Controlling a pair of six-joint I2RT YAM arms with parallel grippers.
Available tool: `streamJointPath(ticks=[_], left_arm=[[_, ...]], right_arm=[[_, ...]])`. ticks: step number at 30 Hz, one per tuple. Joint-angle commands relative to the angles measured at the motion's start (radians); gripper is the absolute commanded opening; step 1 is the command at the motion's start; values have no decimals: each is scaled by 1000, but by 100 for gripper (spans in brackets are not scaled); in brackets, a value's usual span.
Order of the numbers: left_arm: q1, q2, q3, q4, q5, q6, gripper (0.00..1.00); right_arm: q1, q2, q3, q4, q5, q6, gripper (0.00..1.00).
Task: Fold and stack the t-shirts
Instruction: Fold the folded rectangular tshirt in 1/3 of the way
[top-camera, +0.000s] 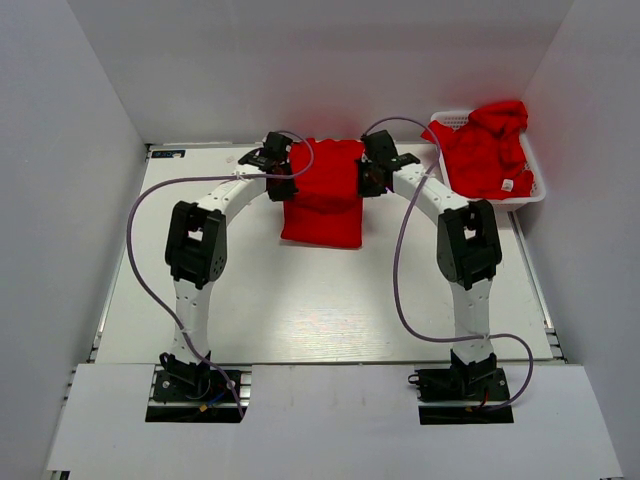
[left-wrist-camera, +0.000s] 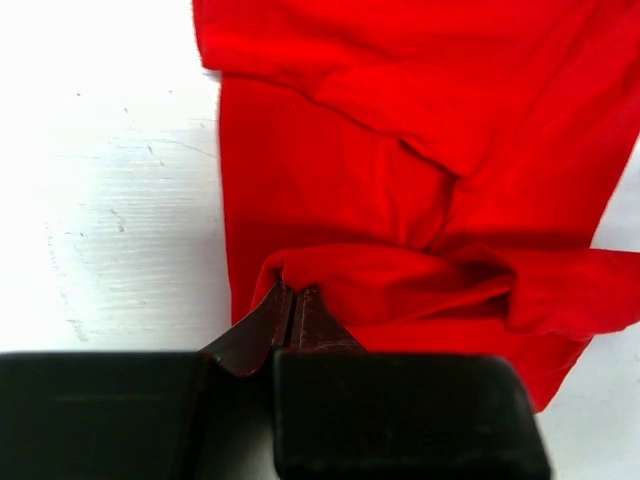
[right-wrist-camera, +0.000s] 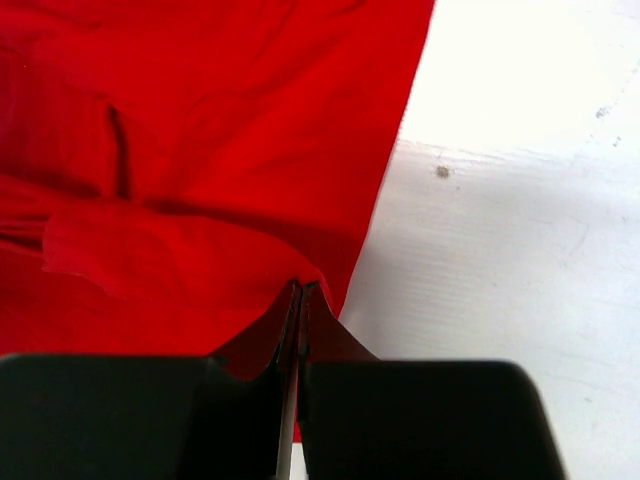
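A red t-shirt (top-camera: 323, 195) lies partly folded at the middle back of the white table (top-camera: 300, 300). My left gripper (top-camera: 283, 172) is shut on its left edge, and the left wrist view shows the jaws closed on a raised fold of the shirt (left-wrist-camera: 400, 280) at my left gripper (left-wrist-camera: 292, 292). My right gripper (top-camera: 368, 175) is shut on its right edge; the right wrist view shows my right gripper (right-wrist-camera: 302, 290) pinching the cloth (right-wrist-camera: 200, 150). More red t-shirts (top-camera: 487, 150), one with a small white tag (top-camera: 507, 185), are heaped in the basket.
A white lattice basket (top-camera: 532, 190) stands at the back right, against the right wall. Grey walls close in the table on the left, back and right. Purple cables loop from both arms over the table.
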Motion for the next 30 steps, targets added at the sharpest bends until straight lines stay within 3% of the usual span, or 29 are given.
streamJointPath(ticks=[1,5,7,8,9,10,11,15,20,26,30], left_arm=[[14,-22,28,16,-17,10,0],[25,-22,8,56,-17,10,3],[25,-22,8,65,-8,10,30],[34,-22,8,76,-7,10,45],[34,-22,8,76,-7,10,81],[34,-22,8,76,-7,24,91],[34,-35,17,76,-7,24,98],[34,-78,6,76,-34,24,100],[34,-210,-123,94,-55,33,100],[23,-310,-366,186,25,56,100],[11,-313,-416,198,82,71,100]], right_arm=[[-13,23,42,76,-31,-22,0],[-18,38,39,113,-39,-22,0],[-22,35,40,122,-25,-21,0],[-21,34,43,125,-36,-21,9],[-22,34,45,125,-34,-19,27],[-24,25,45,126,-37,-27,88],[-24,21,49,122,-34,-27,90],[-22,-27,40,97,-45,-30,90],[-18,-133,-64,111,-45,-45,90],[-13,-227,-268,91,-145,-10,90],[-19,-172,-257,-13,-216,103,90]])
